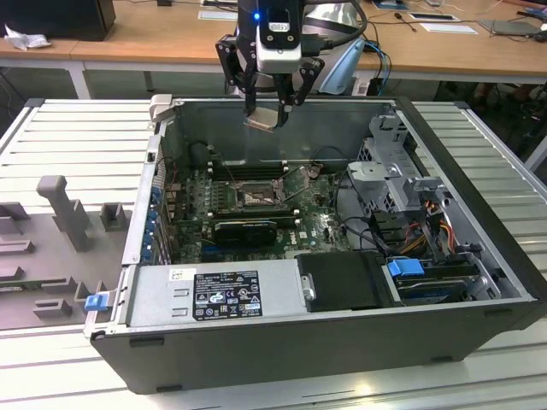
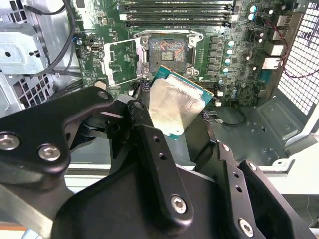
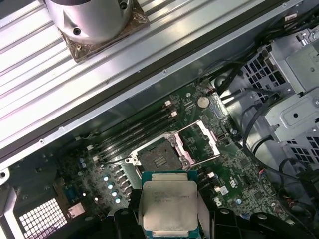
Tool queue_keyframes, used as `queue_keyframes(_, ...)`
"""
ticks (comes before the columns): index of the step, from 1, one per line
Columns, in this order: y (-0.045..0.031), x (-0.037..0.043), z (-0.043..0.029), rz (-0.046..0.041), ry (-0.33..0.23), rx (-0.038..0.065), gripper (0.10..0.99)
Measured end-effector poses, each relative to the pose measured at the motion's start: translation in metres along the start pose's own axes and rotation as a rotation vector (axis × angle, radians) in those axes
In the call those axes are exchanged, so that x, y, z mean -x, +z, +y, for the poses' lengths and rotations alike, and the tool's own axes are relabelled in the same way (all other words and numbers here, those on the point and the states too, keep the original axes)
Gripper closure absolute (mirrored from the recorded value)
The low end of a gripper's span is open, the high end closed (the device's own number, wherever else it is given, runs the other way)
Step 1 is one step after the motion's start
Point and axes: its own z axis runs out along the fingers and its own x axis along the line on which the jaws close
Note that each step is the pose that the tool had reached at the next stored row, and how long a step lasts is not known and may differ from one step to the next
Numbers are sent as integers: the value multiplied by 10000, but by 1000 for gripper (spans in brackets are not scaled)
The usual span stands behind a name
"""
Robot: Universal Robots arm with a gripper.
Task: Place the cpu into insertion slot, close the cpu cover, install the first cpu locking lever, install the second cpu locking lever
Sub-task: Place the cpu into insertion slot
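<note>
**A:** Exterior view, biggest things first: what's there?

**B:** A slatted bench [image 1: 77, 128] carries an open computer case [image 1: 325, 350]. A green circuit board [image 1: 316, 218] lies on the case floor.

**A:** And the socket?

**B:** The socket [image 3: 158, 160] sits near the middle of the board. It is bare, with its brownish contacts showing. Its metal cover [image 3: 202, 137] is swung open just beside it.

**A:** Where's the chip?

**B:** The pincer [image 1: 267, 107] is clenched on the chip [image 2: 174, 107] by its edges. It hangs in the air over the case, well above the socket, and touches nothing else. In the second wrist view it looks tilted.

**A:** So which step is this?

**B:** The first, I'd judge: placing the chip. The cover is not yet closed.

**A:** What does seating it call for?

**B:** Probably a level chip with its edges square to the socket frame. It would need a straight descent clear of the raised cover, so the contacts aren't bent.
</note>
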Motion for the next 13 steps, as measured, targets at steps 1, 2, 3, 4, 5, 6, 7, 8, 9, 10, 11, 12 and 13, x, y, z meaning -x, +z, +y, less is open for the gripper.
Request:
queue_keyframes(1, 1, 0, 0, -3, 30, 1, 557)
queue_keyframes(2, 1, 0, 0, -5, 55, 1, 557)
queue_keyframes(3, 1, 0, 0, -9, 95, 2, 557)
queue_keyframes(4, 1, 0, 0, -11, 125, 2, 557)
queue_keyframes(5, 1, 0, 0, -14, 152, 3, 557)
queue_keyframes(6, 2, 0, 0, -17, 191, 4, 557)
queue_keyframes(7, 2, 0, 0, -19, 216, 5, 557)
queue_keyframes(8, 2, 0, 0, -22, 243, 5, 557)
queue_keyframes(9, 2, 0, 0, -24, 271, 6, 557)
queue_keyframes(10, 3, 0, 0, -28, 312, 7, 557)
queue_keyframes(11, 3, 0, 0, -32, 356, 8, 557)
queue_keyframes(12, 3, 0, 0, -36, 403, 8, 557)
queue_keyframes(13, 4, 0, 0, -41, 454, 9, 557)
